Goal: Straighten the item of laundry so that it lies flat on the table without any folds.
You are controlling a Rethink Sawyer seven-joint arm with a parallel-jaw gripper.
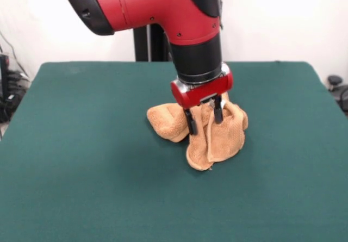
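The orange-tan towel (224, 140) lies crumpled in a folded heap on the dark green table (81, 155), a little right of the middle. One lobe bulges to the left and a longer folded flap hangs toward the front. My gripper (204, 123) comes straight down onto the heap. Its two black fingers (191, 123) straddle a raised ridge of cloth without pinching it. The towel's upper part is loose, while its lower edges rest on the table. A white tag shows by the right finger.
The red and black arm (163, 8) fills the top centre above the towel. Cables and equipment sit off the table's left edge (8, 90), and a dark object stands past the right edge (336, 84).
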